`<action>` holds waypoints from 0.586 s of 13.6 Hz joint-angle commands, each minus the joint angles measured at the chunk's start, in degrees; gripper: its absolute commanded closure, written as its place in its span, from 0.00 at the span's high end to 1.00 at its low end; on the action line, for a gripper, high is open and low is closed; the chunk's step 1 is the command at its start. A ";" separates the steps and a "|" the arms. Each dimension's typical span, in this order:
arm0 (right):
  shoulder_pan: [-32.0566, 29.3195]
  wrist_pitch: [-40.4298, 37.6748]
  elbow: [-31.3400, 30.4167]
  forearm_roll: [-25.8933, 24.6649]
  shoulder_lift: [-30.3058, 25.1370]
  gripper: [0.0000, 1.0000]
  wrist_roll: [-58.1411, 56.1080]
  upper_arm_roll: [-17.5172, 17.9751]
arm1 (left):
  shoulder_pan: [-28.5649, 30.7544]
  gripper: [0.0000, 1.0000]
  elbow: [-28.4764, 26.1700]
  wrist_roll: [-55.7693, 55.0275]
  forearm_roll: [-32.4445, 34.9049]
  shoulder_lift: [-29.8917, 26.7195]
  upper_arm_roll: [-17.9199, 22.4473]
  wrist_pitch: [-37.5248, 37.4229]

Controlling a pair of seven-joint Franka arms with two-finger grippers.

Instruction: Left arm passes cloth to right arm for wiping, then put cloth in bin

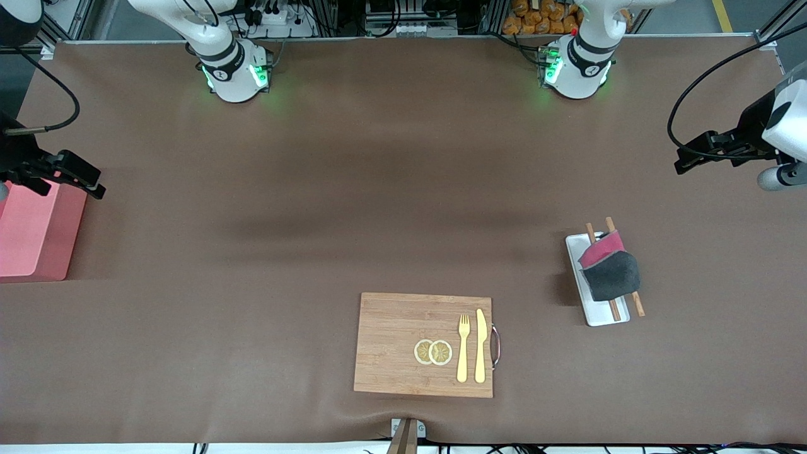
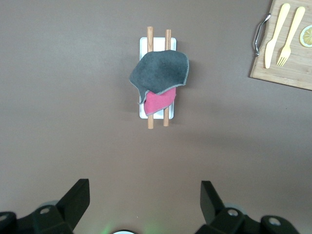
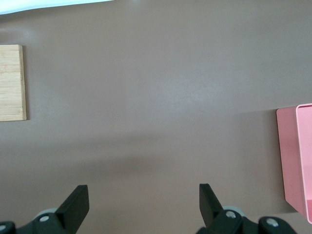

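Note:
The cloth (image 1: 608, 270), dark grey with a magenta side showing, lies crumpled on the narrow white tray (image 1: 597, 317) across two wooden chopsticks (image 1: 638, 305), toward the left arm's end of the table. It also shows in the left wrist view (image 2: 161, 70) on the tray (image 2: 143, 45). The pink bin (image 1: 34, 233) stands at the right arm's end; its wall shows in the right wrist view (image 3: 291, 161). My left gripper (image 1: 690, 154) (image 2: 145, 187) is open and empty, up in the air over bare table. My right gripper (image 1: 91, 180) (image 3: 144, 192) is open and empty beside the bin.
A wooden cutting board (image 1: 397, 334) lies near the front camera, with a yellow fork (image 1: 463, 353), a knife (image 1: 480, 347) and two lemon slices (image 1: 433, 352) on it. The brown table mat (image 1: 353, 208) covers the whole table.

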 commanded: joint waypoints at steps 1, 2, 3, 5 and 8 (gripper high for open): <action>-0.33 -0.42 -0.05 -0.54 -0.09 1.00 0.34 0.14 | -0.21 1.00 0.99 0.33 1.33 -0.02 -0.06 -0.86; -0.33 -0.33 -0.22 -0.54 -0.09 1.00 0.34 0.14 | -0.12 1.00 1.17 0.33 1.42 -0.11 0.02 -0.86; -0.33 -0.33 -0.49 -0.54 -0.09 1.00 0.34 0.06 | 0.06 1.00 1.17 0.33 1.33 -0.02 0.02 -0.86; -0.33 -0.15 -0.49 -0.54 -0.09 1.00 0.34 0.05 | 0.06 1.00 1.17 0.33 1.24 1.46 0.02 -0.86; -0.33 -0.15 -0.49 -0.54 -0.09 1.00 0.34 0.05 | 0.67 1.00 1.08 0.69 1.42 6.73 0.20 0.53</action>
